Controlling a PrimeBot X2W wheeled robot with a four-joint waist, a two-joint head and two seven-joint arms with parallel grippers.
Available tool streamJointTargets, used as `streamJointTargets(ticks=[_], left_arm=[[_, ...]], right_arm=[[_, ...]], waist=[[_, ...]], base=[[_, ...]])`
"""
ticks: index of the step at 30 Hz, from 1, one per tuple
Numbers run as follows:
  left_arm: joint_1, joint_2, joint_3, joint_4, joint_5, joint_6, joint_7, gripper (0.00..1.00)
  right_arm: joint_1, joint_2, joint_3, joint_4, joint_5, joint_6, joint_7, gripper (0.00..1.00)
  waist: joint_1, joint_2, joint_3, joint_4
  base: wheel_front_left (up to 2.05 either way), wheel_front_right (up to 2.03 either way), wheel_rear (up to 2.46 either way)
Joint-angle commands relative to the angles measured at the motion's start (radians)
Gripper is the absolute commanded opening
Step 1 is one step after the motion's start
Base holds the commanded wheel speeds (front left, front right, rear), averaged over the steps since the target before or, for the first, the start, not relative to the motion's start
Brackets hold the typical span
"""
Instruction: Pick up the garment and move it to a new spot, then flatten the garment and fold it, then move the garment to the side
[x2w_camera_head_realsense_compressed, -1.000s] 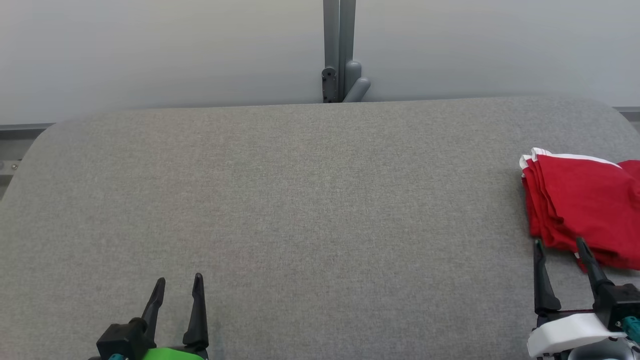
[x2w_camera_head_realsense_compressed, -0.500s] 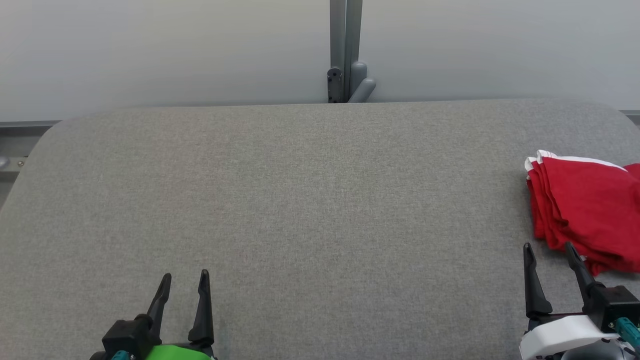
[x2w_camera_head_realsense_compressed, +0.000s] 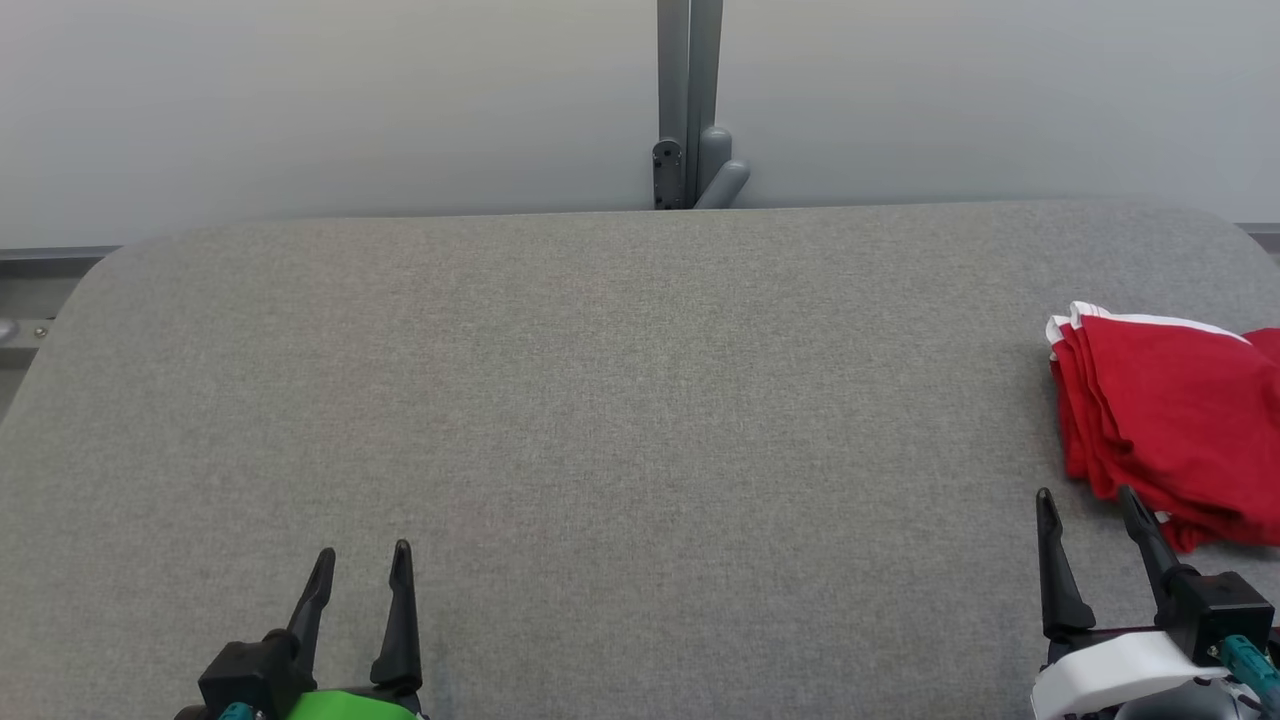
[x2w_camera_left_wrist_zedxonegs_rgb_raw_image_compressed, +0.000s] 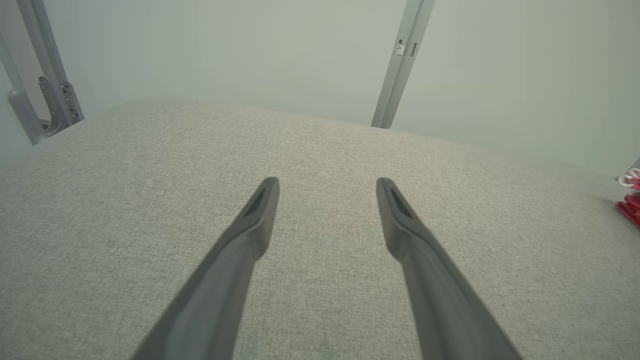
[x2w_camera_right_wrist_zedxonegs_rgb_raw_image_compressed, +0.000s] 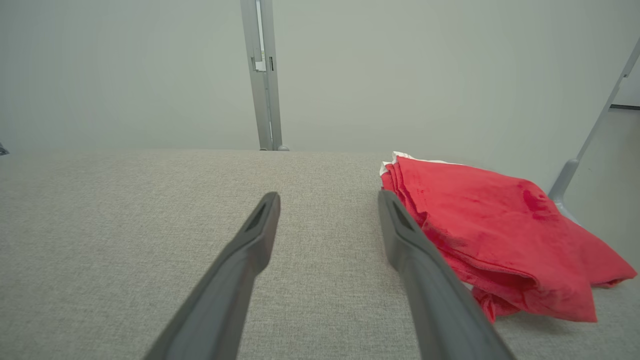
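Observation:
The garment (x2w_camera_head_realsense_compressed: 1170, 415) is red with a white trim, folded into a layered stack at the right edge of the grey table (x2w_camera_head_realsense_compressed: 600, 400). In the right wrist view the garment (x2w_camera_right_wrist_zedxonegs_rgb_raw_image_compressed: 490, 235) lies just right of my fingers. My right gripper (x2w_camera_head_realsense_compressed: 1085, 495) stands open at the lower right, its tips just in front of the garment's near edge, holding nothing. In its own view the right gripper (x2w_camera_right_wrist_zedxonegs_rgb_raw_image_compressed: 327, 197) hovers over bare fabric. My left gripper (x2w_camera_head_realsense_compressed: 362, 550) is open at the lower left, far from the garment. A red sliver of the garment (x2w_camera_left_wrist_zedxonegs_rgb_raw_image_compressed: 629, 205) shows at the left wrist view's right edge, beyond the left gripper (x2w_camera_left_wrist_zedxonegs_rgb_raw_image_compressed: 327, 182).
A grey metal post (x2w_camera_head_realsense_compressed: 685, 100) with a bracket rises behind the table's far edge against a pale wall. The table's corners are rounded, and a metal rail (x2w_camera_head_realsense_compressed: 20, 330) shows past its left side. Another slanted post (x2w_camera_right_wrist_zedxonegs_rgb_raw_image_compressed: 590, 135) stands to the right of the garment.
The right gripper has drawn back a little towards me and left, off the garment's near edge. The head camera has shifted slightly. The left gripper has barely moved.

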Motion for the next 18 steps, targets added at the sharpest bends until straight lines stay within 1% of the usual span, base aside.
streamJointTargets(ticks=[1, 13, 18], left_arm=[[0.002, 0.002, 0.001, 0.000, 0.004, 0.004, -0.002, 1.00], [0.003, 0.002, -0.006, -0.001, -0.010, 0.009, -0.002, 1.00], [0.001, 0.002, -0.009, 0.001, -0.010, 0.012, -0.002, 1.00]], right_arm=[[-0.005, -0.003, 0.001, 0.003, 0.002, -0.001, -0.002, 1.00], [0.002, -0.003, -0.008, -0.003, -0.008, -0.001, -0.002, 1.00], [0.009, -0.003, 0.012, -0.025, -0.037, -0.001, -0.002, 1.00]], waist=[[0.0000, 0.0000, 0.000, -0.001], [0.0000, 0.0000, -0.002, 0.003], [0.0000, 0.0000, -0.003, 0.006]], base=[[0.00, 0.00, 0.00], [0.00, 0.00, 0.00], [0.00, 0.00, 0.00]])
